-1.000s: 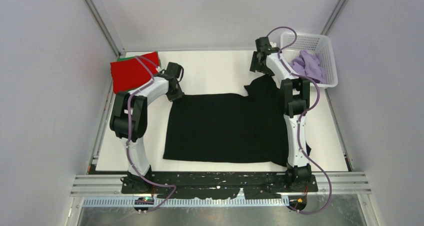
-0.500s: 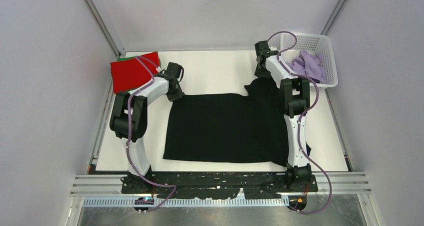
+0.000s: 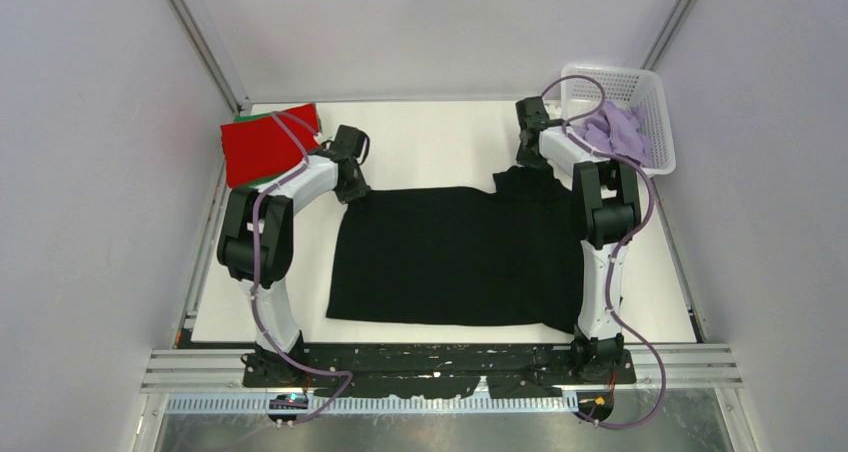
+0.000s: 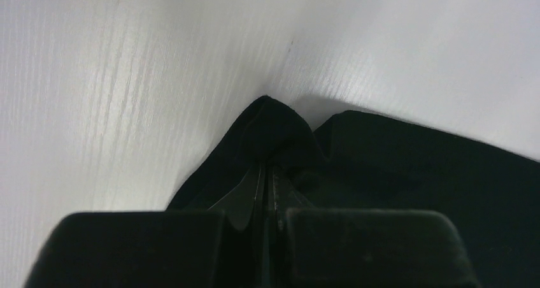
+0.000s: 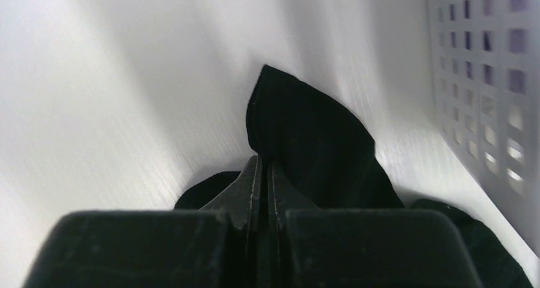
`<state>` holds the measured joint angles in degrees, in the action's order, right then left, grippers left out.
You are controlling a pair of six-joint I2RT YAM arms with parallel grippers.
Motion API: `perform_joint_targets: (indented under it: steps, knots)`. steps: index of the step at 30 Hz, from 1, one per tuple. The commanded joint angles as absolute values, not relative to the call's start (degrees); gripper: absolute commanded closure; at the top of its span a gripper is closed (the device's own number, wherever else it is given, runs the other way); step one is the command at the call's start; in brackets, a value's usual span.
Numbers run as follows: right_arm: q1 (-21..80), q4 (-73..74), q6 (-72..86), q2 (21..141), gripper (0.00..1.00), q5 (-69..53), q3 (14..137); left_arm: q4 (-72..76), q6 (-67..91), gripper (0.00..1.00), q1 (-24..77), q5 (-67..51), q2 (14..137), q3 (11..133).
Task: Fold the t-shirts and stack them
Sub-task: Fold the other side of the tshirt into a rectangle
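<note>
On the bench (image 3: 430, 137), seen from above, the black t-shirt (image 3: 450, 257) lies spread flat across the middle, its lower hem toward the left. The red t-shirt (image 3: 262, 147) sits folded at the far left corner, with a sliver of the green t-shirt (image 3: 246, 118) showing at its far edge. The lavender t-shirt (image 3: 618, 132) lies crumpled in the white basket (image 3: 655, 84) at the far right corner. The left pincer (image 3: 350, 187) is down at the black shirt's far left corner. The right pincer (image 3: 528, 160) is down at its far right part, where the cloth is rumpled, just beside the basket.

In the left wrist view, the left pincer (image 4: 266, 173) is clamped on a corner of the black t-shirt (image 4: 395, 173), fingers pressed together with a peak of cloth rising between them above the white bench (image 4: 127, 78).

In the right wrist view, the right pincer (image 5: 262, 164) is likewise closed on a fold of the black t-shirt (image 5: 305, 129), which stands up in a point beyond the fingertips. The basket (image 5: 484, 65) wall runs along the right side, close to the pinched cloth.
</note>
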<state>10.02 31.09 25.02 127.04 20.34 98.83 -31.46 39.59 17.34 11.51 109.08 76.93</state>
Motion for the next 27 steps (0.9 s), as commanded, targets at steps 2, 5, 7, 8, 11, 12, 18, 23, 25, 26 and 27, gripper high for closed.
perform_joint_targets:
  steps: [2,5,7,8,11,12,18,23,25,26,27]
  knots:
    - [10.5,19.8,21.1,112.6,0.95,21.0,88.9,-29.4,39.4,1.0,17.9,13.4,103.5,75.2]
    - [10.9,18.2,20.8,107.0,0.95,21.1,82.8,-29.2,39.6,1.0,18.3,13.4,102.4,74.1]
    - [11.4,16.7,20.8,102.7,0.95,20.4,78.0,-28.8,39.6,1.0,18.6,13.4,101.4,73.0]
    - [11.8,16.6,21.0,99.9,0.95,20.3,75.1,-28.6,39.6,1.0,18.8,13.6,100.8,72.4]
    - [12.5,17.5,22.0,94.4,0.95,20.7,69.5,-27.5,39.9,1.0,19.7,14.3,98.4,69.6]
    - [12.9,17.7,22.4,91.6,0.95,20.9,66.9,-27.1,40.0,1.0,20.0,14.6,97.5,68.6]
    - [16.8,22.6,24.3,79.2,0.95,26.7,57.8,-25.5,40.8,1.0,21.7,16.1,91.9,62.5]
    - [18.9,27.8,26.1,67.9,0.95,29.1,51.7,-24.0,41.8,1.0,22.8,18.3,85.4,56.7]
    - [19.6,29.9,26.7,64.1,0.95,29.1,50.3,-23.8,42.1,1.0,23.0,19.1,83.2,54.8]
    - [20.1,30.8,26.9,63.0,0.95,29.2,50.0,-23.7,42.4,1.0,23.1,19.4,82.2,53.6]
    - [20.8,32.7,27.2,61.0,0.95,29.3,49.6,-23.4,42.7,1.0,23.3,19.6,81.3,52.7]
